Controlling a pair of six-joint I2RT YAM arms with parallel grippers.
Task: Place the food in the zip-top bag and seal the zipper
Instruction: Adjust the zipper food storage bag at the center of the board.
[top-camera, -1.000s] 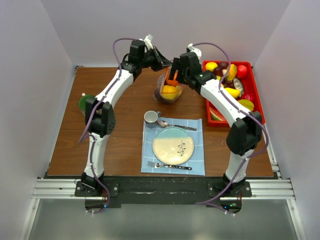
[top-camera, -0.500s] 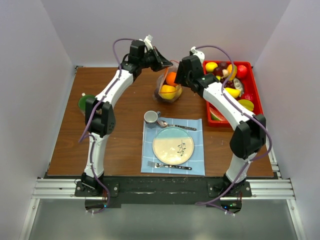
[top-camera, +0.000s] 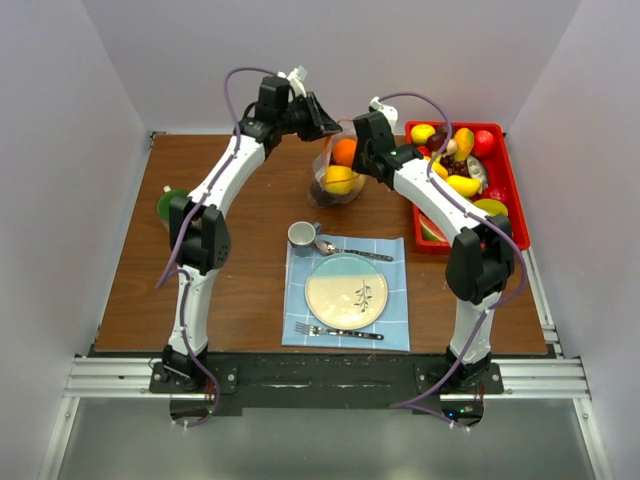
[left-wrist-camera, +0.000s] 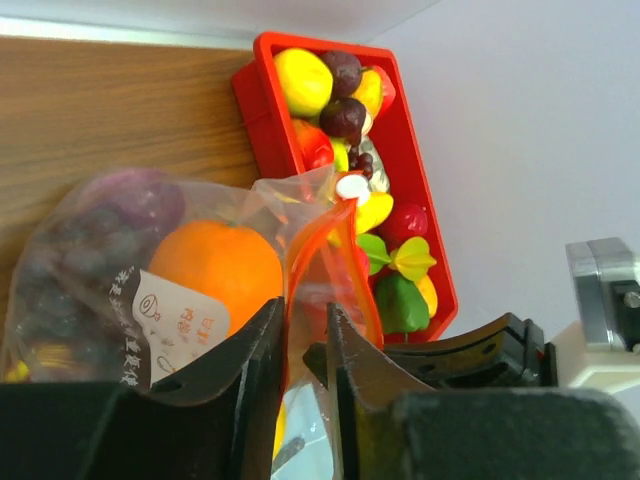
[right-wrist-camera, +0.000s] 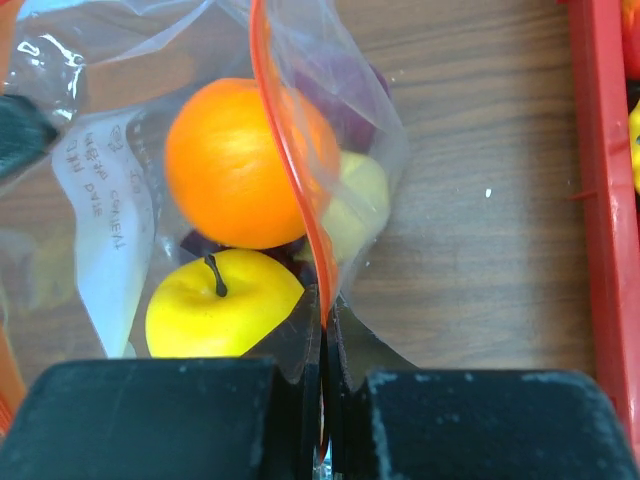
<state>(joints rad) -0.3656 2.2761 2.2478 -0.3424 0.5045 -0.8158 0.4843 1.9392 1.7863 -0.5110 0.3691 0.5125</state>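
Looking down from above, the zip-top bag (top-camera: 338, 180) sits on the far middle of the table (top-camera: 250, 270) with both arms bent over its mouth, but the jaws themselves are too small there to read. The right wrist camera settles that side: the right gripper (right-wrist-camera: 324, 300) is clamped shut on the zipper (right-wrist-camera: 284, 150), whose orange-red strip curves up and away from the closed fingers across the bag. Through the clear plastic it shows an orange (right-wrist-camera: 225, 165) resting on a yellow apple (right-wrist-camera: 215, 305), with a dark purple piece behind them. The left wrist camera shows the left gripper (left-wrist-camera: 303, 312) with its fingers a little apart, the strip running through the gap and lying against one finger, not pinched. The same view picks out purple grapes (left-wrist-camera: 140, 200) at the bag's far side and a printed label on the plastic. Just right of the bag stands the red tray (top-camera: 512, 190), holding more loose food (top-camera: 455, 150) in yellow, red, green and purple. Nearer the arm bases lie a blue placemat (top-camera: 395, 262) with a plate (top-camera: 345, 290), fork (top-camera: 335, 331) and spoon (top-camera: 345, 250), and a cup (top-camera: 302, 235) at its corner. A green object (top-camera: 166, 205) is half hidden behind the left arm.
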